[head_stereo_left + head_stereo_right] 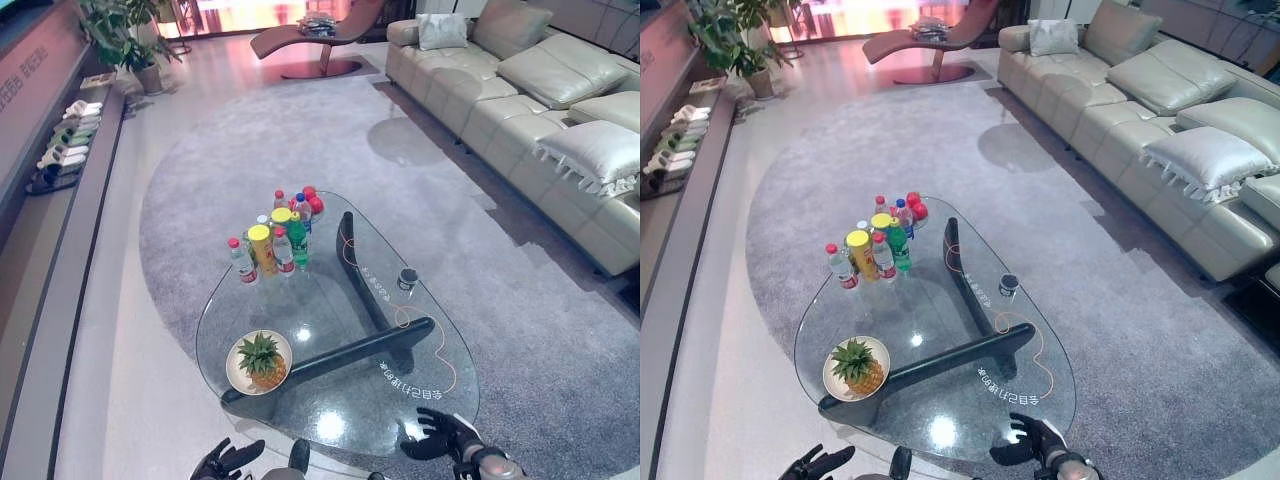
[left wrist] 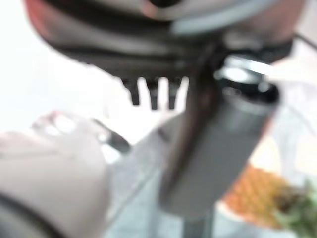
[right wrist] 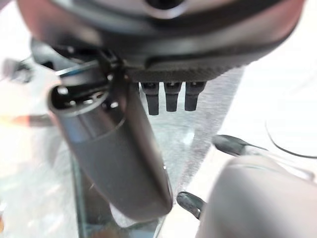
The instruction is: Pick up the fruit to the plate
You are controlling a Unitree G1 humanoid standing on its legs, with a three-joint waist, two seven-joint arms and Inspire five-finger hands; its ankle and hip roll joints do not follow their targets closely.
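Glass surface (image 1: 330, 300), rounded, on a dark forked base (image 1: 370, 345), set on a grey rug (image 1: 480, 260).

Fruit: a pineapple (image 1: 262, 361) is seen lying on a white plate (image 1: 238, 372) at the near-left part of the surface, leaves toward the far side. It is already on the plate, touching it. Red fruit, poss. apples (image 1: 313, 201), is seen at the far end of the surface, just behind the bottles; kind cannot be told for certain.

Clutter: a group of bottles (image 1: 270, 245) stands upright betw. plate and red fruit — a yellow-capped can-like one (image 1: 262, 248), a green bottle (image 1: 298, 238), several red-capped ones. They stand directly in the line from plate to red fruit. A small dark cup (image 1: 407, 279) is set near the right edge, well apart from the rest. An orange printed line is seen running along the right side of the surface.

Left robot hand (image 1: 228, 462): at the near edge, below the plate, fingers spread and relaxed, nothing held. In its wrist view the pineapple is seen close by.

Right robot hand (image 1: 440, 437): over the near-right rim of the surface, fingers splayed loose, nothing held; it does not touch the glass.

Surroundings: beige sofa (image 1: 520, 90) w/ cushions at right, lounge chair (image 1: 320, 35) far off, potted plant (image 1: 125, 35) and a row of slippers (image 1: 65, 145) on a ledge at left.
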